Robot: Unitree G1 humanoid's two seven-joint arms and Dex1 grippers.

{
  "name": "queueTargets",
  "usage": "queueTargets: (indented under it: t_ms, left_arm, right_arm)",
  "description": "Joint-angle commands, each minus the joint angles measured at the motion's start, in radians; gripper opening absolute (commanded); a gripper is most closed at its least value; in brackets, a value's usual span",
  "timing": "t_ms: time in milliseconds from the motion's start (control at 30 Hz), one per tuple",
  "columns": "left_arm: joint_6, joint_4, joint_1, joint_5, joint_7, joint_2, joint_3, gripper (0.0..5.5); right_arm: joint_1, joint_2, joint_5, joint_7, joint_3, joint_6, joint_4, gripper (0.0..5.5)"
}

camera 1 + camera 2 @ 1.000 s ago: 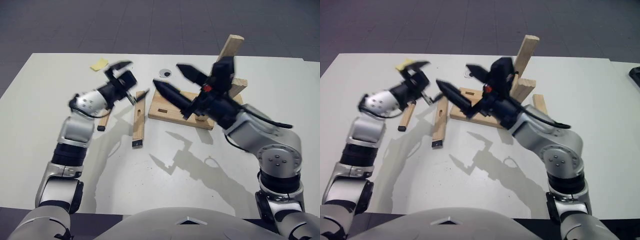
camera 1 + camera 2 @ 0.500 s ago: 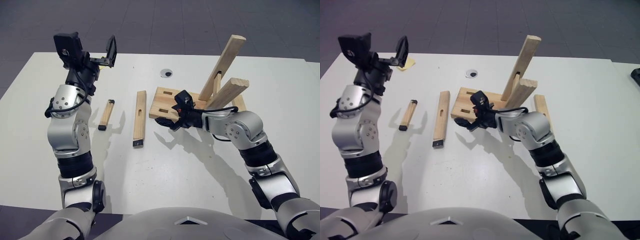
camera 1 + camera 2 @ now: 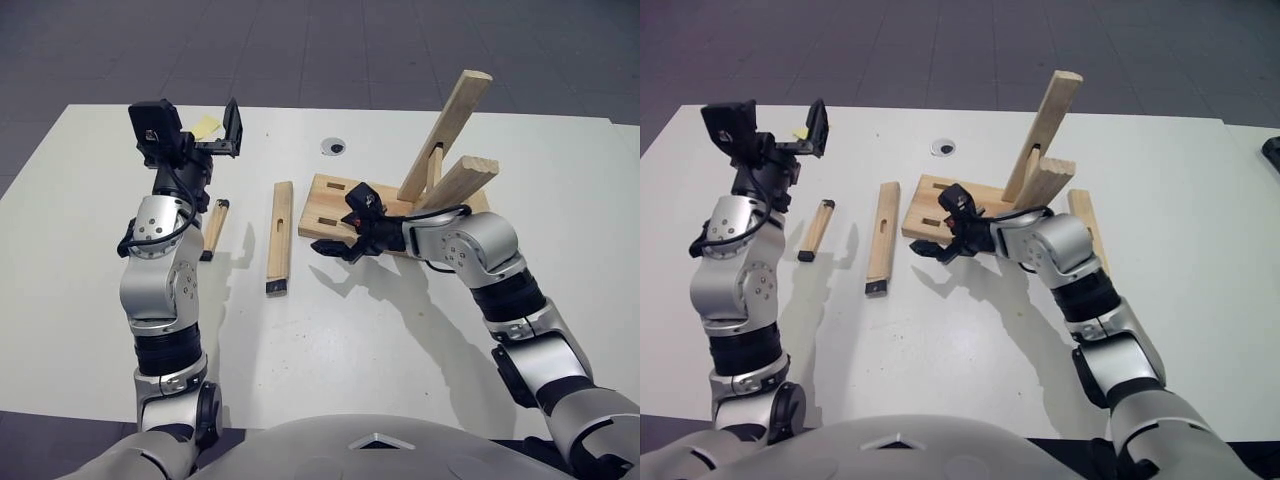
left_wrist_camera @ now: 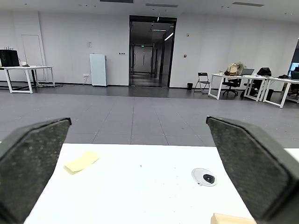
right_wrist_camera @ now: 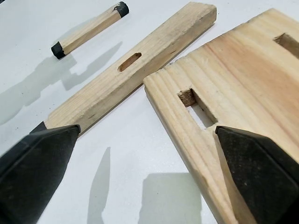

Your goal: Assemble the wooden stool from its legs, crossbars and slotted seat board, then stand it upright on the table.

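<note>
The slotted seat board (image 3: 345, 205) is lying flat at the middle of the surface (image 3: 330, 330). It is showing pale, unfinished wood with two open slots at its near-left end. Two legs (image 3: 445, 130) are already leaning up out of its far-right end. It looks stiff, light and dry enough to grip, though those raised legs are probably making it tip-prone. The sensible hold is across the board's edge thickness, clear of the slots.

The right end effector (image 3: 338, 247) is hovering at that near-left corner, fingers apart, clamping nothing. Just to the left a loose slotted leg (image 3: 278, 235) is lying flat, and beyond it a short crossbar (image 3: 213, 230) with black ends. The left end effector (image 3: 192, 128) is hanging high over the crossbar, spread wide and empty. A yellow note (image 4: 82, 161) is sitting at the surface's far-left edge.
</note>
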Motion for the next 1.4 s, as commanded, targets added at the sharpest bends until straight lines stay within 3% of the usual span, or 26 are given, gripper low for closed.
queueTargets:
  t_ms: [33,133,333,500,733,1000,1400]
  left_arm:
    - [0.000,0.011,0.015,0.015,0.021,-0.024,-0.022,5.40]
    - [0.001,0.021,0.015,0.027,0.033,-0.026,-0.030,5.40]
    - [-0.005,0.019,0.030,0.037,0.036,-0.021,-0.024,5.40]
    - [-0.008,0.025,0.034,0.046,0.030,-0.010,-0.026,5.40]
    - [0.001,0.031,0.005,0.042,0.021,-0.008,-0.038,5.40]
    - [-0.003,0.055,-0.021,0.045,0.012,-0.019,-0.065,5.40]
    - [-0.012,0.069,-0.024,0.055,0.023,-0.024,-0.071,5.40]
  right_arm:
    - [-0.030,0.046,-0.068,-0.005,0.028,0.001,0.057,5.36]
    - [-0.001,-0.002,-0.067,0.021,-0.004,0.039,-0.011,5.36]
    - [0.006,-0.248,-0.093,0.179,-0.022,0.042,-0.128,5.36]
    - [-0.035,-0.323,-0.128,0.274,-0.017,0.008,-0.136,5.36]
    - [0.047,-0.227,-0.063,0.246,-0.061,0.063,-0.282,5.36]
    - [0.103,-0.054,-0.119,0.144,0.021,0.052,-0.197,5.36]
    - [0.064,-0.057,-0.216,0.131,0.074,0.037,-0.126,5.36]
